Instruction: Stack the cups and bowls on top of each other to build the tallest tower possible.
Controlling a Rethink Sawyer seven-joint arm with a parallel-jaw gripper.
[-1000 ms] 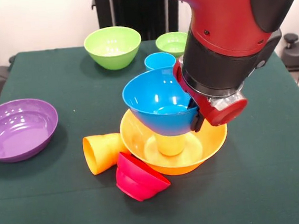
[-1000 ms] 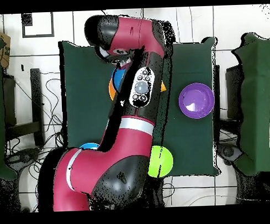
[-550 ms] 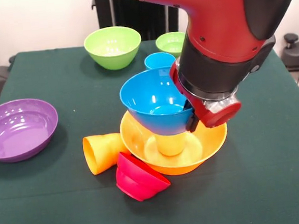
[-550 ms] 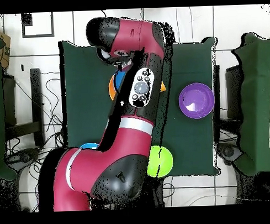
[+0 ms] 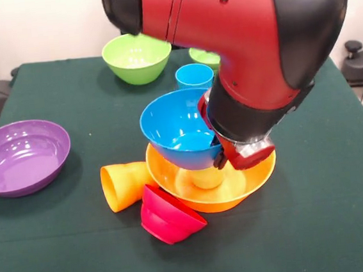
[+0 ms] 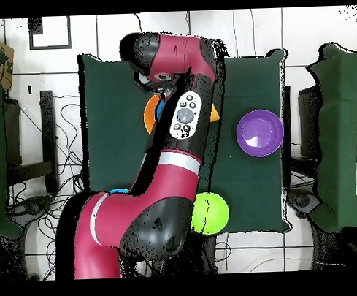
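Observation:
A blue bowl (image 5: 176, 129) hangs tilted just above a yellowish cup (image 5: 207, 178). That cup stands upright in the big yellow-orange bowl (image 5: 250, 179). My gripper (image 5: 220, 154) is shut on the blue bowl's right rim; the red wrist hides most of it. Whether the bowl touches the cup I cannot tell. An orange cup (image 5: 124, 185) lies on its side against the orange bowl's left edge. A small red bowl (image 5: 170, 215) leans tilted at the front. In the overhead view the arm covers the pile, leaving slivers of the orange bowl (image 6: 148, 115) and blue bowl (image 6: 159, 108).
A wide purple bowl (image 5: 21, 156) sits at the left, also seen as the purple bowl (image 6: 260, 132) from overhead. A large green bowl (image 5: 136, 57), a small green bowl (image 5: 205, 58) and a blue cup (image 5: 194, 75) stand at the back.
The arm has leaned further over the table. The blue bowl came down and slightly left, closer onto the upright cup in the orange bowl.

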